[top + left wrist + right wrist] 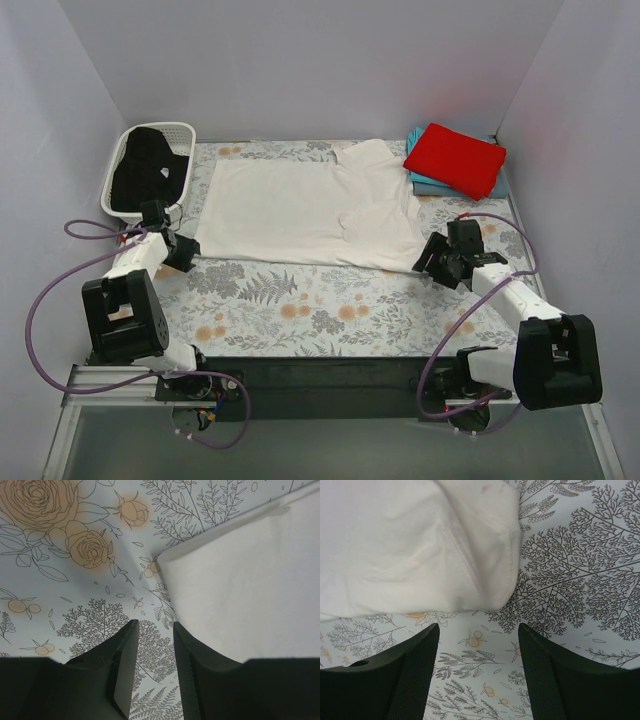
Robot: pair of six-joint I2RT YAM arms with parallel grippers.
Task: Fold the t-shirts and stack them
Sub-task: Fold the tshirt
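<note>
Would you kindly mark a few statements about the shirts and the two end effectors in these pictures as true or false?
1. The white t-shirt lies spread on the table cloth. True.
2. The red t-shirt sits in the basket. False: it lies on the teal t-shirt at the back right; the black t-shirt is in the basket.
3. The right end effector grips the white t-shirt. False: it is open, with only table cloth between its jaws.
4. The left end effector is open beside the white t-shirt's corner. True.

One white t-shirt (pixel 300 210), one black t-shirt (pixel 145 172), one red t-shirt (pixel 455 158), one teal t-shirt (pixel 430 184), one basket (pixel 160 127).
</note>
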